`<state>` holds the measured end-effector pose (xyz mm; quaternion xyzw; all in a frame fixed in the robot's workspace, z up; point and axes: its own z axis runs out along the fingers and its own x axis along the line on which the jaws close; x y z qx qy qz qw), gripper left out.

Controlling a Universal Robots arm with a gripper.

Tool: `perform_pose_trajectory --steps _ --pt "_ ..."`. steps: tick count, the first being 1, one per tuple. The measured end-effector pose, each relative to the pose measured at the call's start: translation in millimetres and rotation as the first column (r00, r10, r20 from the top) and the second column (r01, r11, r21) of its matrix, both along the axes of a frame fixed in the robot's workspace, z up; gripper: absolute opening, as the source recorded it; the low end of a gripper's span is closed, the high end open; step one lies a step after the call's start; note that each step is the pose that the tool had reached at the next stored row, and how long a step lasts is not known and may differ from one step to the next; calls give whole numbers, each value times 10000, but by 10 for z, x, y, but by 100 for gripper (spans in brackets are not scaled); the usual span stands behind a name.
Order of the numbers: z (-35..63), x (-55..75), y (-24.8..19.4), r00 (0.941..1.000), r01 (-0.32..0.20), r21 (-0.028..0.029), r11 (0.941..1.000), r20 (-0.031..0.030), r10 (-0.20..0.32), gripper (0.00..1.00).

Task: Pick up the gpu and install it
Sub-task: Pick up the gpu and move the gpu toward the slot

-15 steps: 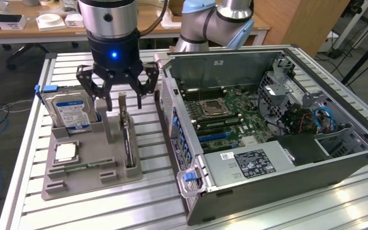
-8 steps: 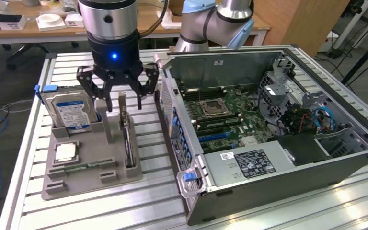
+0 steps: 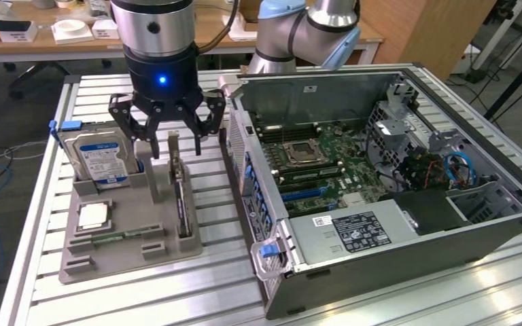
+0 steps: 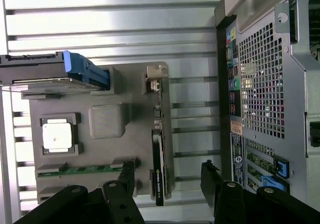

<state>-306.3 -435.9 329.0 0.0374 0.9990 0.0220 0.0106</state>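
Spanning the exterior view, a slatted aluminium worktop (image 3: pixel 152 299), ribbed and bright. Lying on it at the exterior view's right, a grey steel computer case (image 3: pixel 478 231) with its side off, baring a green motherboard (image 3: pixel 334 159) and a boxy silver power supply (image 3: pixel 352 231) with a black label. Caught from the wrist instead: the case's perforated rear grille (image 4: pixel 262 88) beside a column of coloured ports.

At the exterior view's left, a matt grey moulded tray (image 3: pixel 116 261), blocky and cut with slots. Poised above its far end, in the upper left of the exterior view, the black hand (image 3: pixel 175 144) under a glossy cylinder with a blue light, fingers (image 4: pixel 125 184) spread wide and gripping nothing.

Propped upright at the tray's far end, a hard drive (image 3: pixel 102 159) with a blue-white label and a blue plastic rail; seen edge-on from the wrist.

Standing on edge in the tray's long slot on the side nearer the case, the gpu (image 3: pixel 180 197), a thin dark sliver in the exterior view with its silver bracket end up beneath the hand. Told better from the wrist: black cooler block and green board edge, framed between the parted fingers and clear of both.

Smallest, plain from the wrist: a square silver processor (image 4: pixel 56 136) seated in a square pocket, and a narrow green memory stick (image 4: pixel 80 170) in a slot beside it.
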Motion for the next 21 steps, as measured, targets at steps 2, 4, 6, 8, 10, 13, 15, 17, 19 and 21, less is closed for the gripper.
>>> perform_pose_trajectory --steps 2,4,6,8,10,13,15,17,19,21 --pt "-6 0 0 10000 0 2 10000 2 0 65" --pt "-11 0 0 10000 0 0 10000 0 0 65" --pt "-15 -1 0 10000 1 -1 10000 -1 -1 65" --pt "-20 -1 -1 10000 1 0 10000 0 -1 65" --pt "-24 0 -1 10000 1 0 10000 0 -1 65" --pt "-31 0 -2 10000 0 0 10000 1 0 65" --pt "-35 0 -2 10000 0 -5 10000 0 0 65" --pt "-35 0 -2 10000 0 -5 10000 0 0 65" --pt "-39 0 -2 10000 0 -4 10000 1 0 65" --pt "-45 0 -2 10000 0 -4 10000 1 0 65"
